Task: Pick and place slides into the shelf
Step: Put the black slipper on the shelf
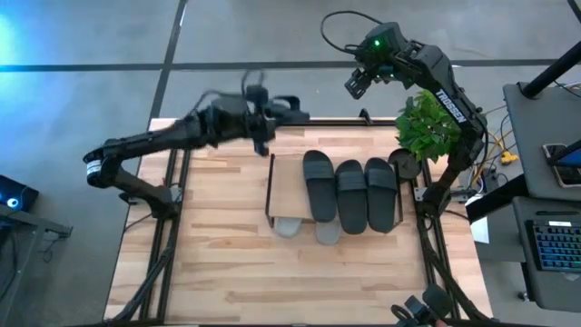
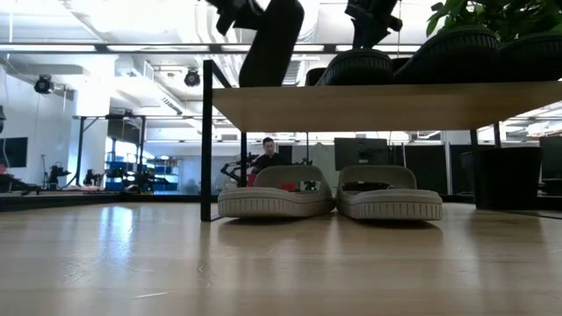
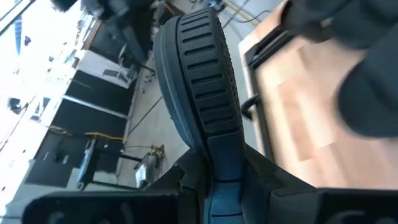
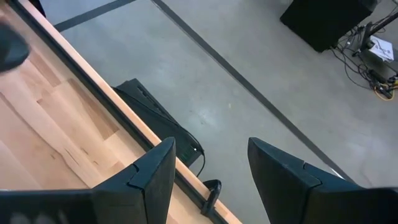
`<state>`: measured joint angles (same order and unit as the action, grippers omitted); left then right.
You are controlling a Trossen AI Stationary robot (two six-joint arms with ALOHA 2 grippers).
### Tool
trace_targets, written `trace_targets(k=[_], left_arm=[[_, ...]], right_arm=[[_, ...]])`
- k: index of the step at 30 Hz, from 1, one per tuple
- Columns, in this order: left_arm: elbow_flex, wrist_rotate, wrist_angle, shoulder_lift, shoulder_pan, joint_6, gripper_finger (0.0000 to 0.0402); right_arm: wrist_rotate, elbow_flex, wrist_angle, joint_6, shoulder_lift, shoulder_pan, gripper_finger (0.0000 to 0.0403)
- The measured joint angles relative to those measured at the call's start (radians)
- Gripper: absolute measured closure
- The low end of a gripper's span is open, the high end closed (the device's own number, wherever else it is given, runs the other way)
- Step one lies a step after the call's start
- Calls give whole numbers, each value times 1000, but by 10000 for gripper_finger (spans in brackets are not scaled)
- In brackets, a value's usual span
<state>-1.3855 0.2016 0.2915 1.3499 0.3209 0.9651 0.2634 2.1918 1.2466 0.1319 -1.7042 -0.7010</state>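
My left gripper (image 1: 260,125) is shut on a dark slide (image 2: 272,42), held over the far left corner of the shelf (image 2: 378,105). In the left wrist view the slide's ribbed sole (image 3: 202,81) runs away from the fingers. Three dark slides (image 1: 352,191) lie side by side on the shelf's wooden top board (image 1: 286,186). Two light grey slides (image 2: 277,197) (image 2: 389,200) rest sole-down on the table under the board. My right gripper (image 1: 357,84) waits open beyond the table's far edge, nothing between its fingers (image 4: 155,177). My left gripper pinches the dark slide at its near end (image 3: 225,163) between its two fingers (image 3: 186,186). The fingers lie roughly level, coming from the table's left. The slide is lifted clear of the shelf and table, standing on edge and nearly upright in the low view.
A potted green plant (image 1: 427,127) stands at the shelf's far right corner. The shelf's black frame post (image 2: 207,140) stands at its left end. Bare wooden table (image 1: 272,282) lies in front of the shelf. A person sits in the room behind (image 2: 268,151).
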Motion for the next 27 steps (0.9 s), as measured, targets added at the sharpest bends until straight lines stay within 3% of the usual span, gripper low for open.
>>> trace_targets(k=[9,16,27], left_arm=[[7,318,55,16,-287,-72,359],[21,502,55,54,-451,-242,351],[133,563,-21,163,-501,-245,348]], right_arm=[[0,0,36,18,2,0,209],[-1,0,37,-5,21,0,209],[-9,0,36,-5,54,0,209]])
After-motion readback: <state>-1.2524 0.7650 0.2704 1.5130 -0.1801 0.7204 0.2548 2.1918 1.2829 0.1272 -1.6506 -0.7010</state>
